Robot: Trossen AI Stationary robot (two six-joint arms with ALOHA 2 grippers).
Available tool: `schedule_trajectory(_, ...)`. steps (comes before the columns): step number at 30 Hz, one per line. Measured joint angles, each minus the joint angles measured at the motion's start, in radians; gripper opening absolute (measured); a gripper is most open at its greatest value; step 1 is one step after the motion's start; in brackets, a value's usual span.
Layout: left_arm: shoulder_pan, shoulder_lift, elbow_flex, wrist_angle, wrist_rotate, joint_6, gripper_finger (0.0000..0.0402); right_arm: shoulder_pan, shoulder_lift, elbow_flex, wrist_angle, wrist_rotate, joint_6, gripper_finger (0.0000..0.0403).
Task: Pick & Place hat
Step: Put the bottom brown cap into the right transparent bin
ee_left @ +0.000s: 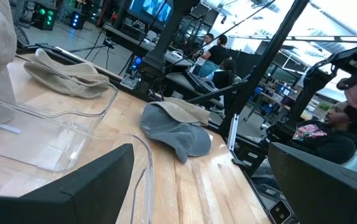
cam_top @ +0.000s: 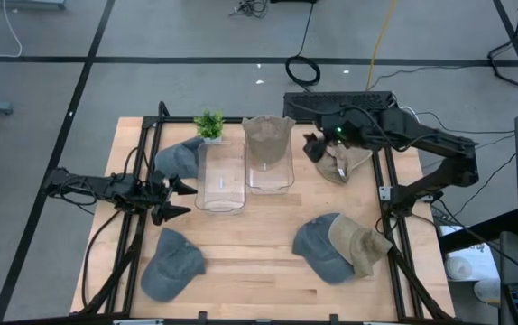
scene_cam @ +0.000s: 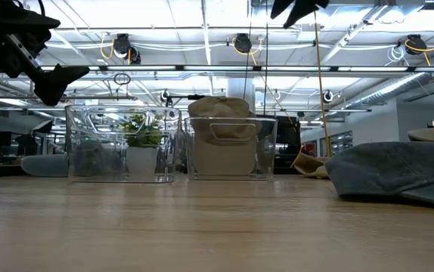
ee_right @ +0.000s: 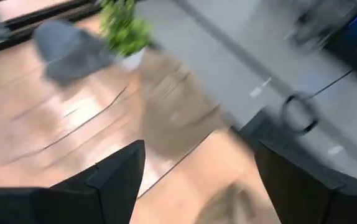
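Several hats lie on the wooden table. A tan hat sits in the right of two clear bins; the left bin holds nothing. Another tan hat lies flat at the far right. My right gripper hovers open beside that hat and well above the table, with nothing between its fingers. A grey hat lies to the left of the left bin and another grey hat lies near left. A grey hat and a tan hat overlap near right. My left gripper waits open at the left edge.
A small potted plant stands behind the left bin at the far edge. Black frame rails run along the table's left and right sides. Bare wood lies between the near hats. People sit beyond the table.
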Motion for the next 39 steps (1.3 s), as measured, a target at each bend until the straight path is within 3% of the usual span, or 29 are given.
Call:
schedule_trajectory(5,0.000,0.000,0.000,0.000,0.000,0.000,0.0381,0.014,-0.033,0.000,-0.093,-0.146,0.131,0.0290)
schedule_trajectory(15,0.000,0.000,0.000,0.000,0.000,0.000,0.0381,0.095,-0.129,0.000,-0.277,-0.192,0.403,0.0290)
schedule_trajectory(23,0.000,0.000,0.000,0.000,0.000,0.000,0.0381,0.122,-0.117,0.000,-0.447,-0.362,0.636,0.0290)
schedule_trajectory(31,0.000,0.000,0.000,0.000,0.000,0.000,0.0381,0.143,-0.108,0.000,-0.474,-0.514,0.847,0.0290)
schedule_trajectory(35,0.000,0.000,0.000,0.000,0.000,0.000,0.0381,0.209,-0.114,-0.001,-0.472,-0.506,0.985,0.0290)
schedule_trajectory(39,0.000,0.000,0.000,0.000,0.000,0.000,0.0381,0.312,-0.125,0.000,-0.474,-0.423,1.152,0.0290)
